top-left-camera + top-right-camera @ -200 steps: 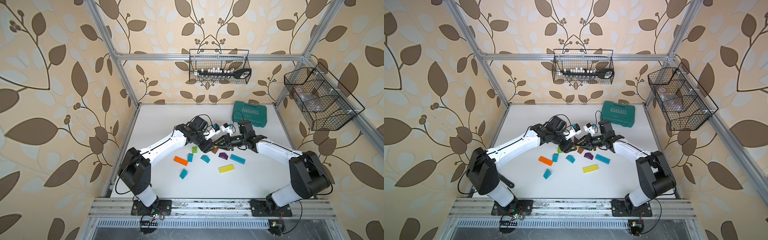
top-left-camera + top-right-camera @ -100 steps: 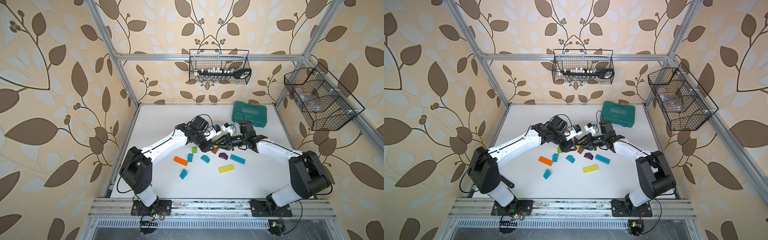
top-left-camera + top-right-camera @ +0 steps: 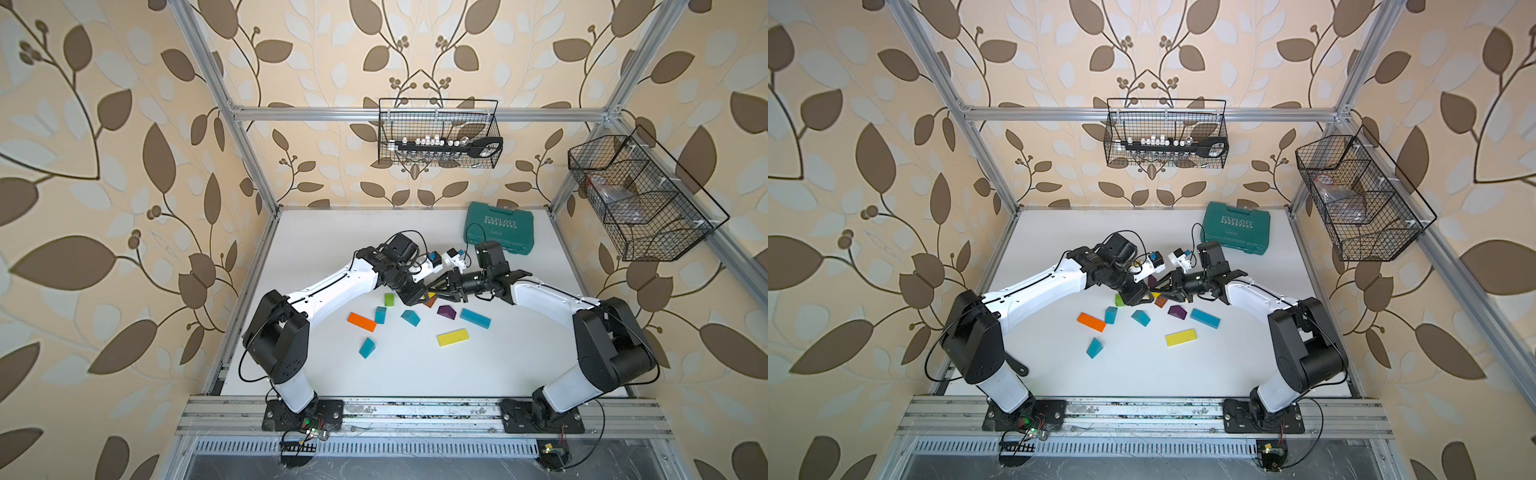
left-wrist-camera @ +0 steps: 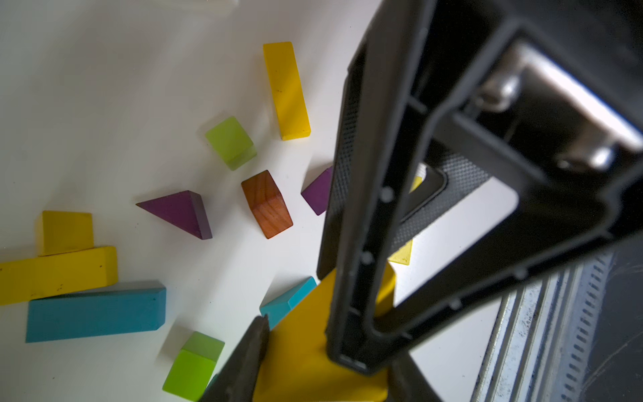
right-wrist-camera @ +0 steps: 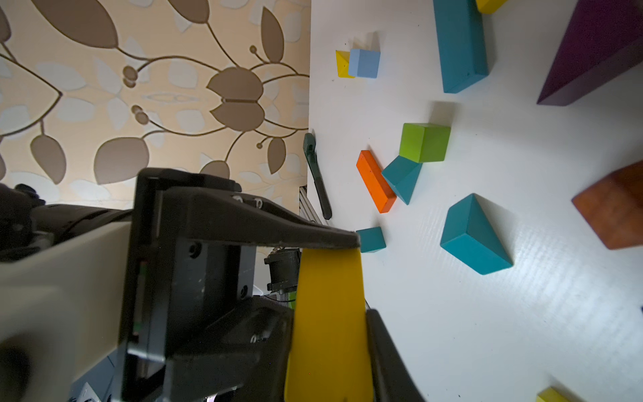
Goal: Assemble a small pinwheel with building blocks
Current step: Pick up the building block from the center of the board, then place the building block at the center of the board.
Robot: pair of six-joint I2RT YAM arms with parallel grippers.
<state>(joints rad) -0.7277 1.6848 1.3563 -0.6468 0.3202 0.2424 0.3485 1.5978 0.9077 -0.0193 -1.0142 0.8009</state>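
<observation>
Top views. The left pincer (image 3: 420, 296) and the right pincer (image 3: 430, 290) meet tip to tip over the white desk (image 3: 519, 365). A sliver of the held yellow matte bar (image 3: 432, 295) shows between them. Loose building blocks lie on the desk around that bar. A brown wood-grain wedge (image 3: 429, 302) is just beside it. A green cube (image 3: 389, 299), a purple wedge (image 3: 446, 311) and a teal bar (image 3: 475, 318) are near it. An orange bar (image 3: 362, 322) and a second yellow bar (image 3: 452, 337) lie farther off. The teal plastic case (image 3: 498, 232) lettered EXPLOIT sits well apart from the bar.

Left wrist view. The left pincer is closed on one end of the held bar, with its fingers (image 4: 248, 351) pressed to opposite faces. The right pincer's black framed fingers clamp the same bar farther along. A teal block (image 4: 288, 302) lies near the bar.

Right wrist view. The right pincer is closed on the bar, one finger on each long edge. A left-pincer finger (image 5: 278, 233) lies flat on the bar's far end. A pale-blue cube (image 5: 364, 62), touching a small yellow wedge (image 5: 342, 64), sits well apart from the bar.
</observation>
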